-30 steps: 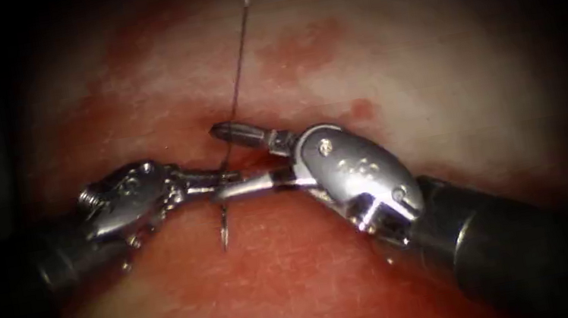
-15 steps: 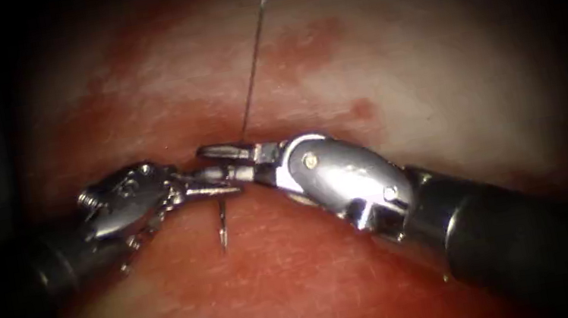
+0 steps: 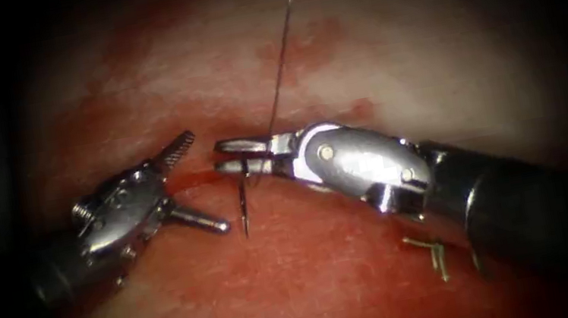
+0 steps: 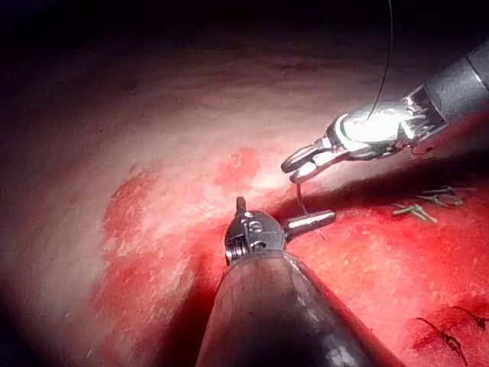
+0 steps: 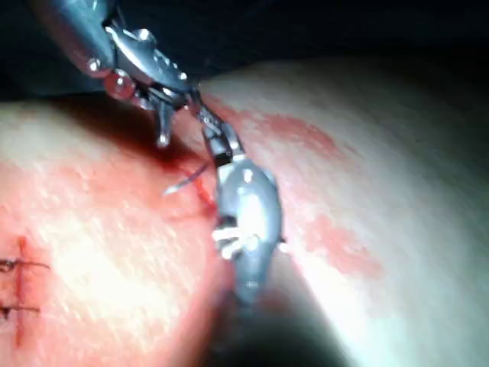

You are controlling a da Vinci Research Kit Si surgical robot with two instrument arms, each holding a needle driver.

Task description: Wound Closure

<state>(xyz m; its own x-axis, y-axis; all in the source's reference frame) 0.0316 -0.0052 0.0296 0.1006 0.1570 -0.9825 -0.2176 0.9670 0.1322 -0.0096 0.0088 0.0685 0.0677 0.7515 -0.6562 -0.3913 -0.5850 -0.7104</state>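
We saw the right tool (image 3: 228,157) clenched on the needle (image 3: 243,203) near its thread (image 3: 280,59) end, point free just above the cut (image 3: 187,180); left tool (image 3: 192,182) fingers released, empty. Risk as we judged it: such an end-heavy grip could let the needle swivel.

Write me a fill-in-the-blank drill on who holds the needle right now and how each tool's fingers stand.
1. The needle is held by the ____ tool.
2. The left tool has its fingers ____ and holds nothing.
3. The thread runs up from the right tool, whose fingers are ____ on the needle.
4. The needle's free tip points down over the ____, not stuck in it.

Missing words: right; open; shut; tissue
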